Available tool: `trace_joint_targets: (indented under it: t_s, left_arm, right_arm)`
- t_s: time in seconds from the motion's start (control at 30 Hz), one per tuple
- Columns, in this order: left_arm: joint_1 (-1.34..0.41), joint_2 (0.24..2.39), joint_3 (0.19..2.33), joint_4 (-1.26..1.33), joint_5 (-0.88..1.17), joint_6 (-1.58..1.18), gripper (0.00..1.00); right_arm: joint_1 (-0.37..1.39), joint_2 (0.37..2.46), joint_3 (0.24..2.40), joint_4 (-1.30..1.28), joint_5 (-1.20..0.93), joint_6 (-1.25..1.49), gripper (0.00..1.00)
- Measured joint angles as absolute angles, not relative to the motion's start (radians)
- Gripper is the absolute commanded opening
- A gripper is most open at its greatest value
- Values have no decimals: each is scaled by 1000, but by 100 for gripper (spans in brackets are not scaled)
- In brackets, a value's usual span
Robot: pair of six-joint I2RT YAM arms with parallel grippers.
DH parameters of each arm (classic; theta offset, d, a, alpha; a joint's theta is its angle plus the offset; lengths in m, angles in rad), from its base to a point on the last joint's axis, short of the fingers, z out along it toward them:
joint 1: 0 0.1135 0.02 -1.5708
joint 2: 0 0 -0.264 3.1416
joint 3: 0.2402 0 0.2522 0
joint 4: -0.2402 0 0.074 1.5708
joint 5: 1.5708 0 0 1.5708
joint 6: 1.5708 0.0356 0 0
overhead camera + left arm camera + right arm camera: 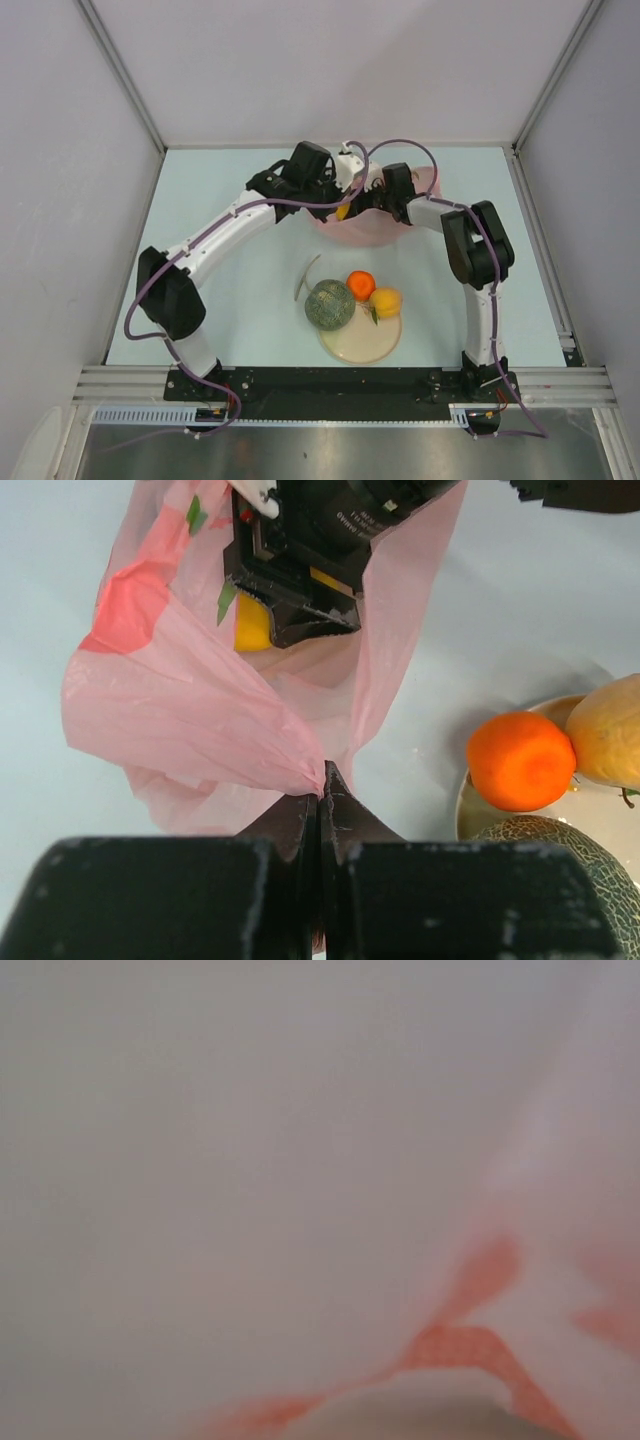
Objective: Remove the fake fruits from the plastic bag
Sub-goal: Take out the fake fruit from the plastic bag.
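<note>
now the left gripper (322, 780) is clamped shut on the plastic bag (180, 710) rim. the right gripper (300, 615) sits inside beside a yellow fruit (252, 628); its opening is unclear.

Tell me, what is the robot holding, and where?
The left gripper pinches the pink plastic bag by a bunched fold; whether the right gripper, inside it, holds anything cannot be told.

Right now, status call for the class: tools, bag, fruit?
Left tool shut on plastic bag edge. Right tool inside bag, jaws unseen. Melon, orange out; yellow fruit in bag.
</note>
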State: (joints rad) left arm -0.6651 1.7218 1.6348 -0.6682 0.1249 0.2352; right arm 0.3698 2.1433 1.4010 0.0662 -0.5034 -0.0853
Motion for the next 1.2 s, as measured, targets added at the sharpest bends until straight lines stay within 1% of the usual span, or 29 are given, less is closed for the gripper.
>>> trace_joint_targets:
  t_s: [0.13, 0.23, 0.43, 0.5, 0.63, 0.7, 0.8, 0.83, 1.0, 1.2]
  left_arm:
    - [-662, 1733, 1640, -653, 126, 228, 0]
    - [-655, 1749, 1647, -629, 125, 213, 0]
    - [-636, 1792, 1697, -582, 112, 180, 0]
    - [-633, 1808, 1722, -569, 107, 172, 1]
    - [-626, 1820, 1759, -555, 103, 157, 0]
    - [-624, 1820, 1771, -548, 98, 157, 0]
    - [-622, 1820, 1779, -539, 96, 157, 0]
    - [-621, 1820, 1779, -539, 97, 157, 0]
    - [-619, 1820, 1779, -540, 108, 157, 0]
    - [-619, 1814, 1778, -541, 137, 159, 0]
  right_arm:
    - [343, 2125, 1401, 34, -549, -84, 34]
    - [325, 2074, 1401, -21, -595, -101, 34]
    - [313, 1892, 1401, -154, -700, -205, 33]
    - [310, 1847, 1402, -199, -722, -252, 31]
    - [298, 1791, 1406, -338, -751, -368, 20]
    - [281, 1778, 1405, -411, -754, -416, 17]
    - [242, 1760, 1401, -497, -758, -457, 7]
    - [232, 1750, 1398, -519, -760, -467, 0]
    - [225, 1626, 1388, -623, -741, -539, 0]
    - [366, 1452, 1388, -737, -699, -616, 0]
